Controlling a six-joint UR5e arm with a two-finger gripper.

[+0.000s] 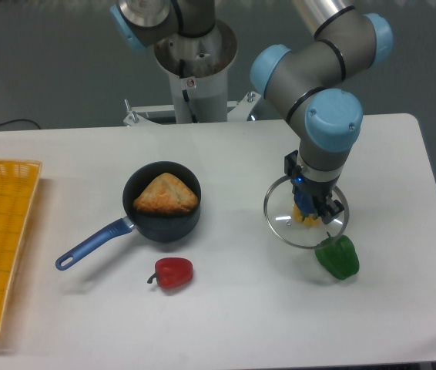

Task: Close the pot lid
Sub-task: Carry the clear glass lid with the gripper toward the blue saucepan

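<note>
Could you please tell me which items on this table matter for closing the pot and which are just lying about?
For the job: pot, uncovered, pastry inside; lid, held above the table; gripper, closed on the lid's knob.

Lying about: red pepper; green pepper; yellow tray.

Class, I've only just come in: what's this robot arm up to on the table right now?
The arm's gripper is holding the blue knob of the glass lid, which is above the table near a green pepper. The fingers have closed on the knob. The pot stands uncovered further left, with a pastry inside. A red pepper lies in front of it, and a yellow basket sits at the far left.
</note>
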